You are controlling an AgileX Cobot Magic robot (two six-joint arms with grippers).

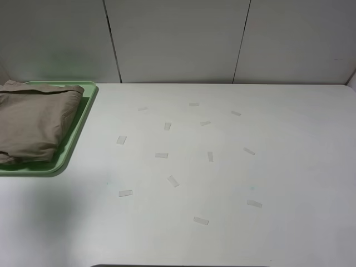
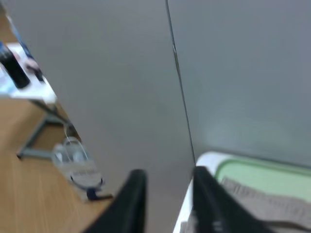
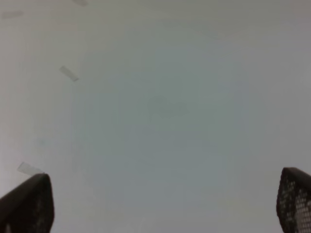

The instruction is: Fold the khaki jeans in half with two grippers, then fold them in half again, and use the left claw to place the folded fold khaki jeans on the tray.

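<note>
The khaki jeans [image 1: 33,122] lie folded into a thick bundle on the pale green tray [image 1: 75,139] at the table's far left. Part of the fabric runs past the left edge of the exterior view. Neither arm shows in that view. In the left wrist view my left gripper [image 2: 167,174] is open and empty, with its black fingers [image 2: 133,194] raised towards the grey wall beside the table. The tray [image 2: 262,177] and the jeans [image 2: 265,204] sit beyond one finger. My right gripper [image 3: 167,179] is wide open and empty above the bare white table [image 3: 160,111].
Several small strips of clear tape [image 1: 161,155] are stuck across the middle of the white table [image 1: 289,167]. Grey wall panels [image 1: 178,39] stand behind it. Off the table's left side, the left wrist view shows a wooden floor [image 2: 34,189] and a metal stand [image 2: 41,136].
</note>
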